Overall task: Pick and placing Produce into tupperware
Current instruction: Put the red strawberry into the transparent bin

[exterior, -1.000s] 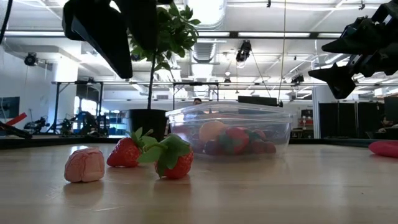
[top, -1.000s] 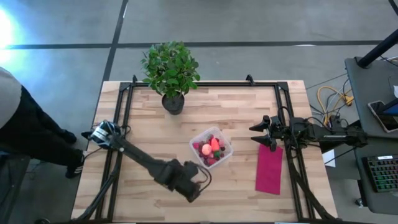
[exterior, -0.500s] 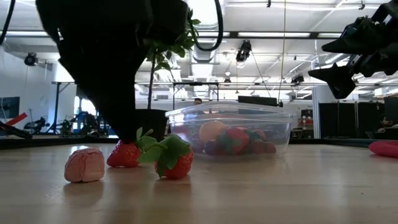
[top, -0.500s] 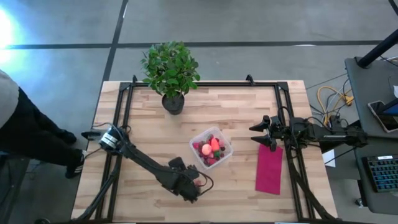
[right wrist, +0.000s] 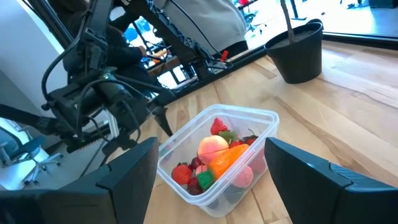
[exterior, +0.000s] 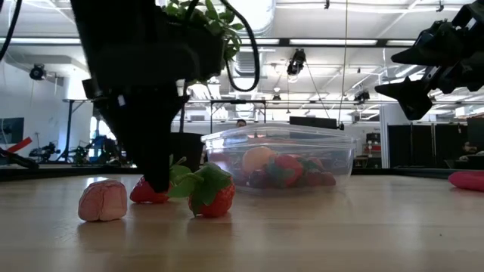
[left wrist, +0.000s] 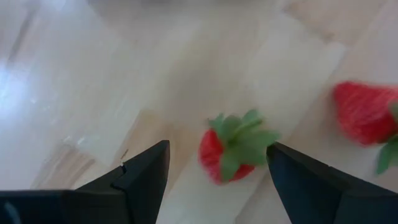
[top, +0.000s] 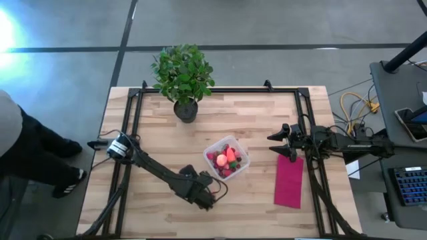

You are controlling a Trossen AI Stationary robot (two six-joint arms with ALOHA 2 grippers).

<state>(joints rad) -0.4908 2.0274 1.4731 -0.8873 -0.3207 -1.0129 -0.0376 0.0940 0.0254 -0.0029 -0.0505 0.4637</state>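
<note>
Just beside the clear square plastic tupperware [top: 227, 159], the left tool [left wrist: 217, 177], fingers spread, straddles a red green-topped strawberry [left wrist: 231, 149] lying on the desk [top: 260, 113].

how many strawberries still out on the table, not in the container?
2 visible. One strawberry sits between the left end effector's open fingers; the other strawberry lies beside it, nearer the container. The arm may hide more.
</note>
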